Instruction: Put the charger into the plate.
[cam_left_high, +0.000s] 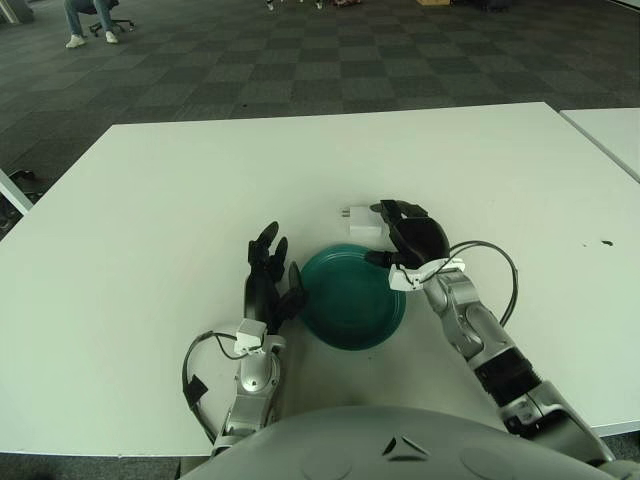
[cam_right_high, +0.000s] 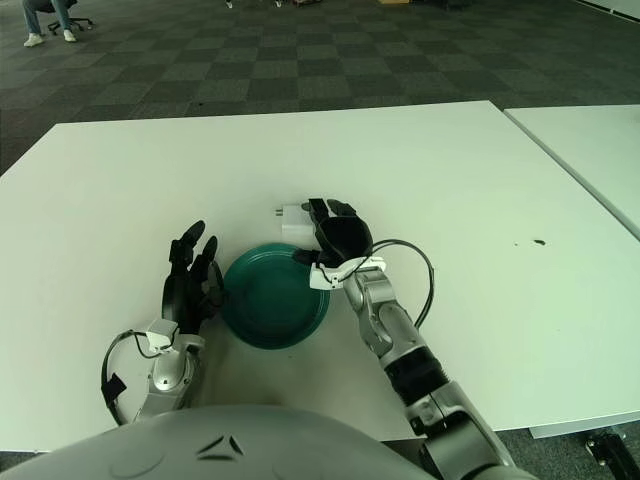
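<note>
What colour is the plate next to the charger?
Dark teal green plate, plain with no pattern; it shows best in the left eye view.

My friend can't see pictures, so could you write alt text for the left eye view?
A right robot hand reaches over the far rim of a green plate toward a small white charger on a white table. The left robot hand shows just left of the plate, fingers spread.
</note>
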